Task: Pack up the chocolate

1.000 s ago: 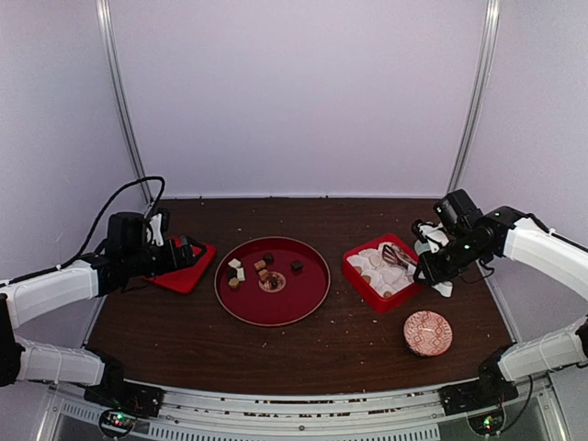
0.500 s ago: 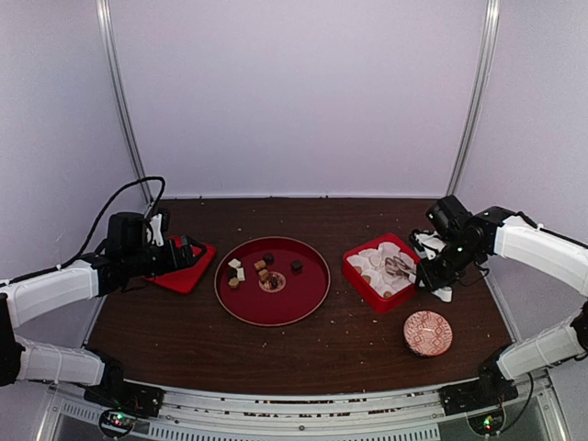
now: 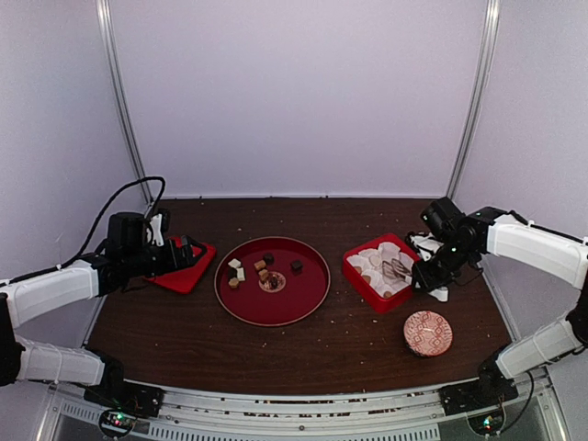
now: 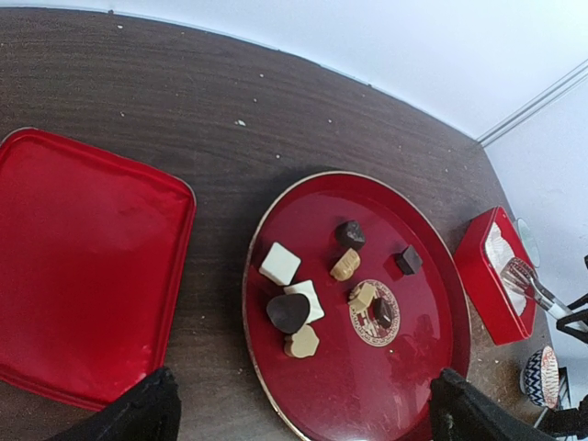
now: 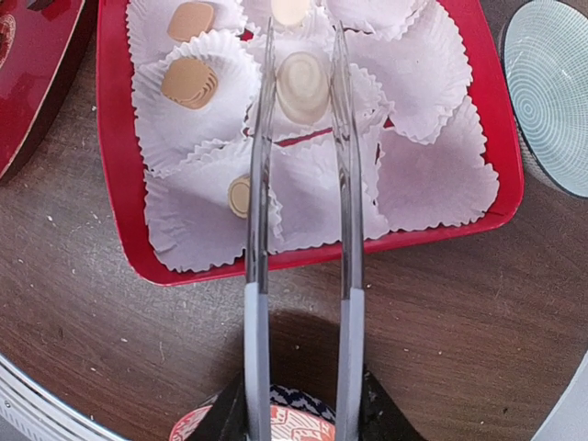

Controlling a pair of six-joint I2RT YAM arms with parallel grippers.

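Nearest on the dark wooden surface, at the right, sits a small red-patterned bowl (image 3: 428, 333). Beyond it, in the middle, is a round red plate (image 4: 322, 211) with loose chocolate (image 4: 288, 312) on it: white cubes, a dark heart, tan pieces and three dark ones, grouped around the plate's middle. Just left of the plate lies a flat red tray (image 4: 83, 266). The left fingers (image 4: 147, 413) hang above its plate-side edge, spread wide and holding nothing. To the right of the plate is a red box (image 5: 112, 165) lined with crinkled white paper cups (image 5: 432, 175). The right fingers (image 5: 225, 413) pinch the handle end of metal tongs (image 5: 256, 322), which reach over the box. The tong arms stand apart on either side of a round cream candy (image 5: 303, 75) that sits in a cup; whether they touch it cannot be told. Tan pieces (image 5: 190, 83) fill other cups on the box's left. A grey-patterned dish (image 5: 551, 92) lies just beside the box's far-right corner.
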